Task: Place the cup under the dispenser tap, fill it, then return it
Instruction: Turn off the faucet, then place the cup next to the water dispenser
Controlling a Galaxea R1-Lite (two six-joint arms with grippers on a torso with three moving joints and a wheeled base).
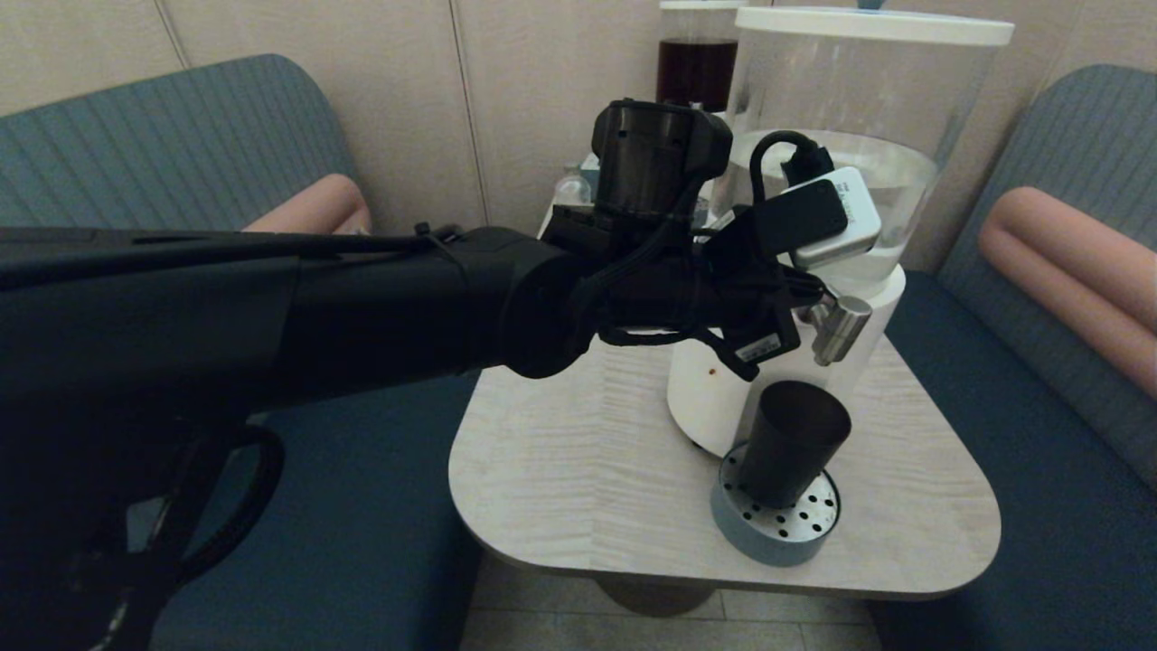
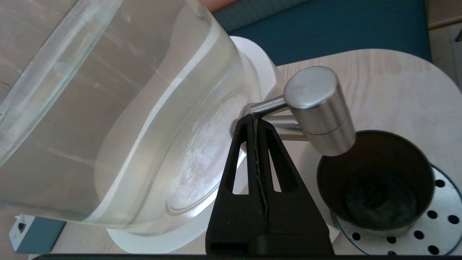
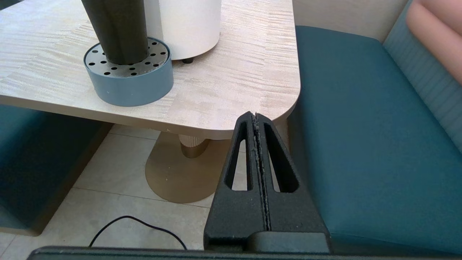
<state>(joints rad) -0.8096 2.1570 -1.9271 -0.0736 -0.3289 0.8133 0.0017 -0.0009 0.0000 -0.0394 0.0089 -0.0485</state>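
Under the dispenser tap (image 2: pixel 319 108), the cup (image 2: pixel 375 180), rim partly hidden, left gripper (image 2: pixel 255 121) fingers clenched.

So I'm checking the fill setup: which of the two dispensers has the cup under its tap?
The large white-based dispenser with clear liquid: the cup stands under its steel tap. The narrower dark-liquid dispenser stands behind, no cup.

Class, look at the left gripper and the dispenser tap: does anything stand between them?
Nothing visible does. The left gripper, fingers shut, has its tips right at the stem of the dispenser tap. The cup stands apart, below the spout on the drip tray.
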